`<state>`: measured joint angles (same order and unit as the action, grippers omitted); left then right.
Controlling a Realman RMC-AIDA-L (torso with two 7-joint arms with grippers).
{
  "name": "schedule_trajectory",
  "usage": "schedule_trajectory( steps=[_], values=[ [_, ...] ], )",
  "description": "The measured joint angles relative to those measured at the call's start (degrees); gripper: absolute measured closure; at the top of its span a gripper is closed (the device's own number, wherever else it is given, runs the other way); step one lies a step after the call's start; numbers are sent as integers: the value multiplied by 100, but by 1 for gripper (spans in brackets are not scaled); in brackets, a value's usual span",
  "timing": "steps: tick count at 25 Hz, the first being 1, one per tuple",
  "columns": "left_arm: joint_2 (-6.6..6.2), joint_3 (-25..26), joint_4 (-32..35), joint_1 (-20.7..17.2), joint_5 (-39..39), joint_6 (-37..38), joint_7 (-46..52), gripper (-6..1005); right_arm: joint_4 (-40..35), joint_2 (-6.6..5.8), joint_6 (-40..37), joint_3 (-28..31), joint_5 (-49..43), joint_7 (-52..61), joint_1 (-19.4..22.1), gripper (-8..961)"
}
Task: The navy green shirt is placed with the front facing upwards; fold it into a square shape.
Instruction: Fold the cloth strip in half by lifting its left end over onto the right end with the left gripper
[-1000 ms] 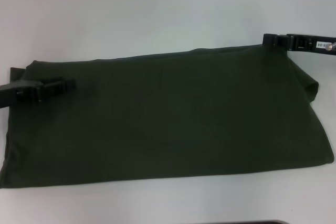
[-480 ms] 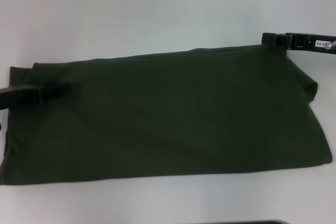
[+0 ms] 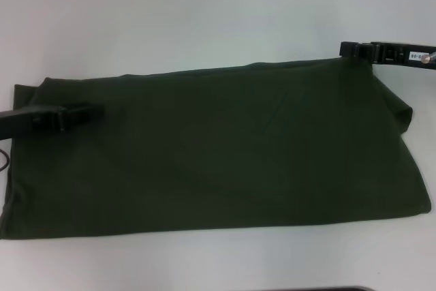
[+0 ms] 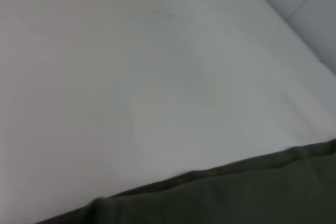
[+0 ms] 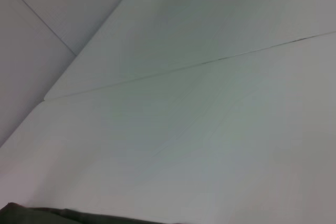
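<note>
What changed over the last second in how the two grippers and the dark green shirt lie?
The left gripper slid slightly further inward over the folded dark olive-green cotton shirt. The right gripper stayed at the shirt's far right corner, and the shirt barely shifted.

White table (image 3: 204,11) — plain, evenly lit — fills the view.

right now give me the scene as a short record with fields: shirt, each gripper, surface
shirt: navy green shirt, folded into a long band lying across the table, plain green side up, no lettering showing
shirt shape: wide rectangle, not yet a square
left gripper: left gripper over the shirt's left end, near the far edge
right gripper: right gripper at the shirt's far right corner
fingers: open or shut cannot be told for either
surface: white table
wrist views: only table and an edge of green cloth
</note>
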<state>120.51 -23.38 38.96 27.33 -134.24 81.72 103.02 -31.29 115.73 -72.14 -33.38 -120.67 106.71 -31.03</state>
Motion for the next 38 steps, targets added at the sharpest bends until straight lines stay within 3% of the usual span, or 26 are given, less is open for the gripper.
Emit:
schedule_trajectory(
  steps=[5,13,38],
  values=[
    [-40,-1,215,14,106,649,6,528,0,0,15,-13,-6,-2,1,934],
    [-174,-21,339,-119,25,998,15,529,0,0,27,-9,-12,-2,56,934],
    [-114,-40,337,-234,-501,809,24,557,0,9,-39,-46,-28,-3,79,933]
  ],
)
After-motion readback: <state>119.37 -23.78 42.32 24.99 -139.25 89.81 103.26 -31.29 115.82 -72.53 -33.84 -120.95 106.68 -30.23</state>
